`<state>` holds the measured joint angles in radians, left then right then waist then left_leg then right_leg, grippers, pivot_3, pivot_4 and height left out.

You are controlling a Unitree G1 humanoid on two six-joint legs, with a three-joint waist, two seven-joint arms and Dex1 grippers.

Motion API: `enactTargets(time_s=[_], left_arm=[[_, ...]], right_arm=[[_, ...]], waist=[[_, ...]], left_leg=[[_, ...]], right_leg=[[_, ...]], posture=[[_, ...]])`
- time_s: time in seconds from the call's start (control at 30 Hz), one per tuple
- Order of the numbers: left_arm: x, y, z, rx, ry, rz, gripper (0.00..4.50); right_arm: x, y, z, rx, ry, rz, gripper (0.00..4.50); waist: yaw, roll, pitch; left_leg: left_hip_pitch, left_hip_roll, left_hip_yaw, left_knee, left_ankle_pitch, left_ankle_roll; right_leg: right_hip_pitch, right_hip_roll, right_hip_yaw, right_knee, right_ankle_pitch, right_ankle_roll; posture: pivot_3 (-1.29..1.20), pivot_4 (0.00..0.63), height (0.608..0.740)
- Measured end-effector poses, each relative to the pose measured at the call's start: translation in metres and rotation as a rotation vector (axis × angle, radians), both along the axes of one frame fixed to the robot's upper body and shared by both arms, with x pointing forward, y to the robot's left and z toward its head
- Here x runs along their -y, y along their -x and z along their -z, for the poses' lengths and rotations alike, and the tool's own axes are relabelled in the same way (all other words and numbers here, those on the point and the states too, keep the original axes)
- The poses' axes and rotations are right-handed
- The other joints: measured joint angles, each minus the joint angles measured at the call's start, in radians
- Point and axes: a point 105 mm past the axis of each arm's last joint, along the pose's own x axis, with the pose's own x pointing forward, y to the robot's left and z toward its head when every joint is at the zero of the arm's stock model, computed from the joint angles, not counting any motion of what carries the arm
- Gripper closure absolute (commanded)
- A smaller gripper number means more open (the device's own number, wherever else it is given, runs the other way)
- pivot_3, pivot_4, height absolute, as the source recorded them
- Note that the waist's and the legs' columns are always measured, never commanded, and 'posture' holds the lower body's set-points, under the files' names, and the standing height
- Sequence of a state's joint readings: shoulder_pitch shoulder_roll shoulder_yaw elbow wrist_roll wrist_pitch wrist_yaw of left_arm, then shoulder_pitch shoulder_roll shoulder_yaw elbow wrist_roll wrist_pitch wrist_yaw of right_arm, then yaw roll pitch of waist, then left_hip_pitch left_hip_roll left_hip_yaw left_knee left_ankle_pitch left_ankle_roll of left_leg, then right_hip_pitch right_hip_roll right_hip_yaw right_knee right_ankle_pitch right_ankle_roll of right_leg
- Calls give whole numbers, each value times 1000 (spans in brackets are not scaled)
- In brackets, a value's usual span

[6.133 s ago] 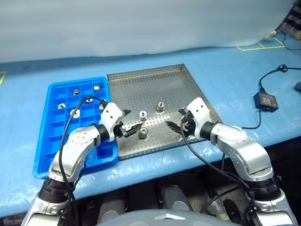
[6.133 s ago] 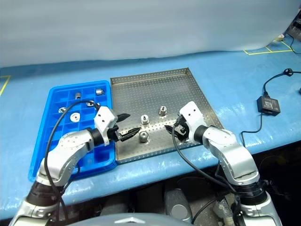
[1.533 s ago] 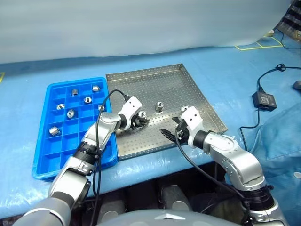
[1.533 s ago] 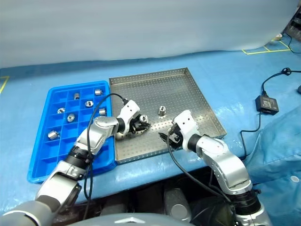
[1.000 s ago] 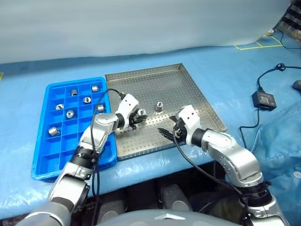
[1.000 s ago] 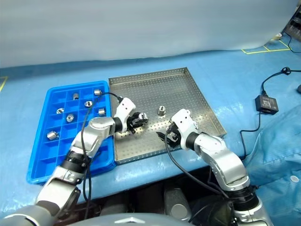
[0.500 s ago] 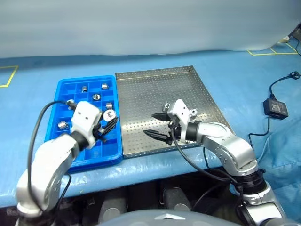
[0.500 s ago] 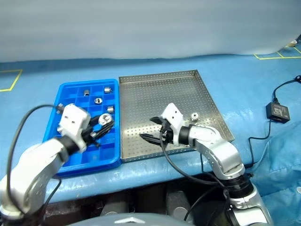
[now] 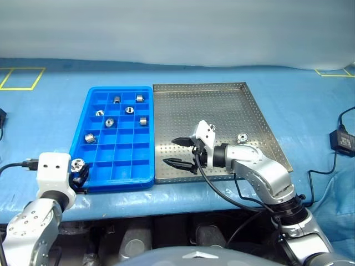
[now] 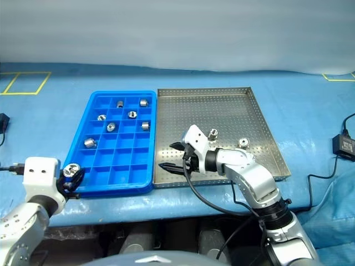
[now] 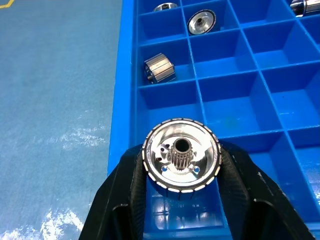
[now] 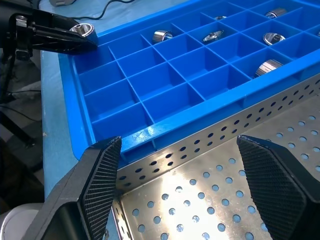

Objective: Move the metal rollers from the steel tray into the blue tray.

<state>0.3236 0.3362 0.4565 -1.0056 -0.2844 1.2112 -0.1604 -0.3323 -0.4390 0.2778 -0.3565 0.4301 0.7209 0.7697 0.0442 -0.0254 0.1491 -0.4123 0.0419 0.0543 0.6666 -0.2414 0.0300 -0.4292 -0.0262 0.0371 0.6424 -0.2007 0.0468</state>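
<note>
The left claw (image 11: 181,200) pinched one short, shiny silver metal roller (image 11: 181,154) between its two black fingers (image 11: 131,176), at the near left corner of the bright blue plastic compartment tray (image 9: 95,126). In the left wrist view the roller's flat end face, with its toothed central bore, pointed toward the camera, so its short axis ran along the line of the claw; its ribbed rim touched both fingers. The far end of the roller was hidden behind its own face. Seven further rollers lay in the far compartments of the blue tray, one per compartment (image 9: 90,138); which way each pointed was hard to make out in the head views. Two rollers remained on the perforated floor of the large square steel tray (image 9: 236,86): one (image 9: 242,137) toward its right side, the other (image 10: 212,133) just behind the right wrist and partly hidden by it. The right claw (image 9: 178,152) hung over the near left part of the steel tray, its fingers spread wide with nothing between them. Both trays sat side by side, touching, on the blue tabletop (image 9: 50,105).
</note>
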Motion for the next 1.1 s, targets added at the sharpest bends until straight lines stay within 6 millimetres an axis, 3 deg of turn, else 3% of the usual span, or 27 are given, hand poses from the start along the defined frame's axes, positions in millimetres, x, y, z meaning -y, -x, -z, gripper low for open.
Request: enactTargets(time_s=[0.17,0.33,0.53,0.8,1.0,1.1], left_arm=[[-7,-1,3,-4,-16,-54,525],[20,-26,-22,179,93,62,525],[84,-61,-51,330,213,434,525],[168,-126,-33,219,255,830,525],[206,-180,-30,199,274,886,525],[220,-193,-27,176,256,916,525]], right_arm=[[1,-2,1,4,8,17,595],[4,-5,1,16,20,48,595],[14,-16,3,44,64,157,595],[44,-15,4,95,172,298,595],[50,-5,4,104,178,364,595],[48,0,3,109,160,388,595]], waist=[[-1,0,0],[0,0,0],[-4,0,0],[-35,0,0],[-88,0,0],[-125,0,0]], left_leg=[[0,0,0,0,0,0],[-1,0,0,0,0,0],[-1,-6,0,0,0,0],[-2,-8,0,0,0,1],[-3,-8,0,0,0,1],[-3,-9,0,0,-1,2]], right_leg=[[0,0,0,0,0,0],[0,-1,-1,0,0,-1],[0,0,-1,0,2,-4],[0,0,0,-1,2,-3],[0,1,1,-2,3,-2],[0,0,3,-2,3,0]], posture=[[153,150,740],[136,150,740],[48,150,740],[-108,150,740],[-249,150,740],[-296,150,740]])
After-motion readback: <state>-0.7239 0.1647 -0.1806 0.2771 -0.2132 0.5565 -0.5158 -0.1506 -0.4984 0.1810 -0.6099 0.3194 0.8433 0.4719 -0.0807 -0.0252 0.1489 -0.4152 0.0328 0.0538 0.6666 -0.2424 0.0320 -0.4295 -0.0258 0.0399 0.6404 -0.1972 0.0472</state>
